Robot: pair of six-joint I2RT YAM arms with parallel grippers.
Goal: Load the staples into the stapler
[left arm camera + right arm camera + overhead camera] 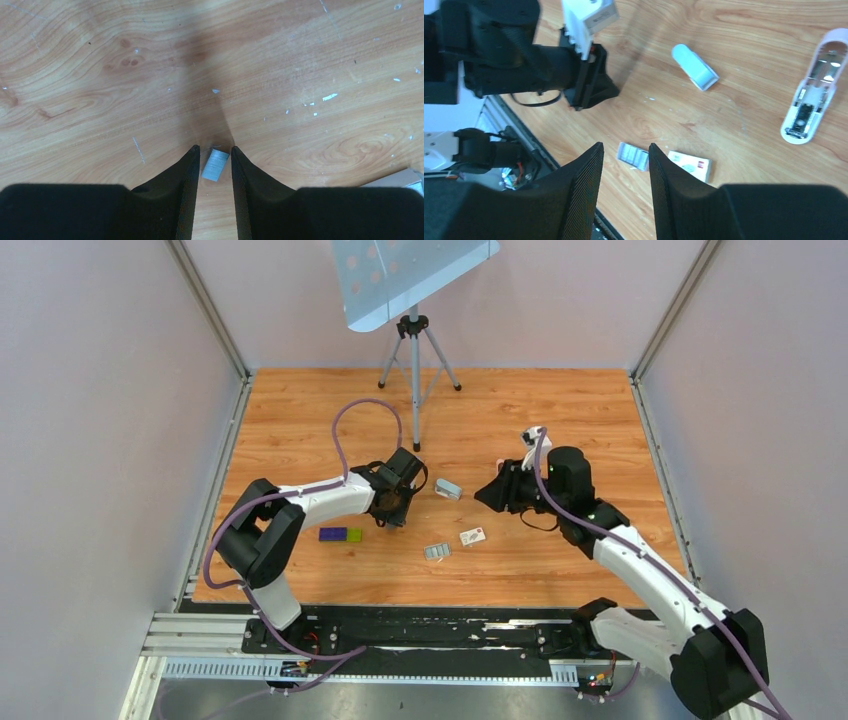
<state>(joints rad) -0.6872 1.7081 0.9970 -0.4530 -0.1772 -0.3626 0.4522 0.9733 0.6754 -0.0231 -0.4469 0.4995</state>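
A short silver strip of staples (215, 164) lies flat on the wood between the fingertips of my left gripper (214, 148). That gripper is open, with a gap on both sides of the strip, and it points down at the table left of centre (392, 514). The pale pink stapler (814, 95) lies opened up, its metal channel showing, just right (531, 440) of centre. My right gripper (624, 146) hovers open and empty above the table, with its tips near the centre (484, 495).
A clear tray of staple strips (633, 155) and a white labelled card (689, 165) lie near the front. A pale blue-grey piece (694, 67) sits between the arms. A purple-and-green block (340, 534) lies at the left, and a tripod (415, 360) stands at the back.
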